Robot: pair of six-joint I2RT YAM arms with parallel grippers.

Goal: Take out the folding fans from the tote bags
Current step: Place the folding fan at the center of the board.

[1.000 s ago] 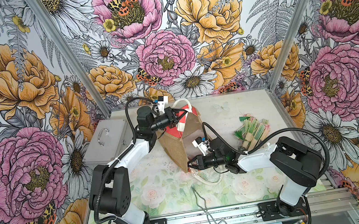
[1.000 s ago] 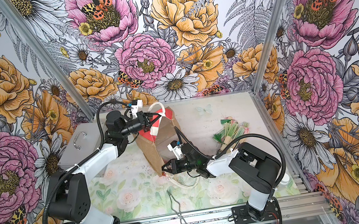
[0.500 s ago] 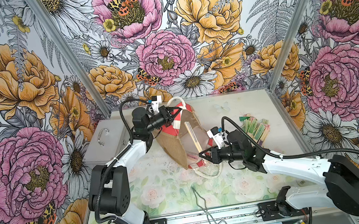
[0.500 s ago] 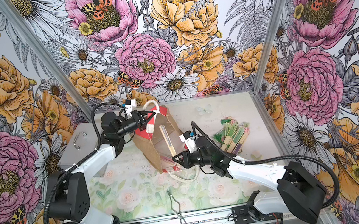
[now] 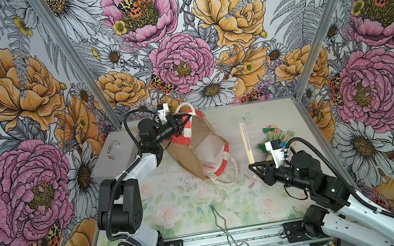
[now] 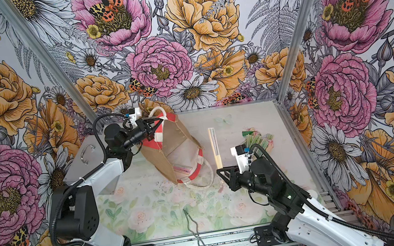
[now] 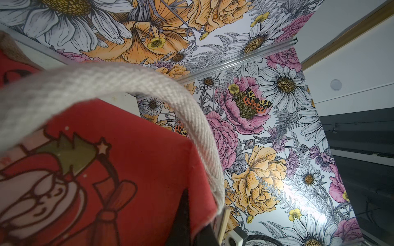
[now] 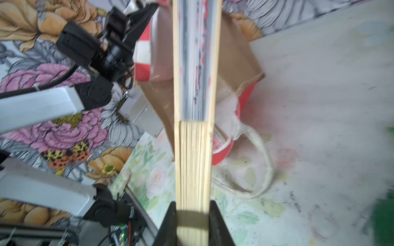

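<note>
One folding fan (image 5: 245,140) was out of the bag and held off the tabletop (image 5: 268,113) by its bare wooden end. The right claw (image 5: 252,169) was closed narrowly on the slats, and the paper leaf pointed away from the arm. Beside it, the tote bag (image 5: 202,149) sat tipped near the middle of the tabletop with its mouth turned toward the right arm. The left claw (image 5: 182,121) was pinched fully closed on the far striped rim next to a white rope handle, holding that rim up. The step in hand looked like carrying the drawn fan across to the heap of fans (image 5: 276,136) lying near the right arm. The next move would call for swinging it over there, lowering it, and opening the jaws without scattering the heap. After that the right claw would go back into the bag while the left kept the mouth open. By count there was one bag, one fan in the right claw, and one pink-edged fan (image 5: 209,166) on the bag's white lining. The fans in the green and pink heap overlapped, and the right wrist partly hid them, so they could not be counted. One pair of metal tongs (image 5: 224,230) lay at the near edge, and one grey case (image 5: 117,164) stood behind the left arm.
</note>
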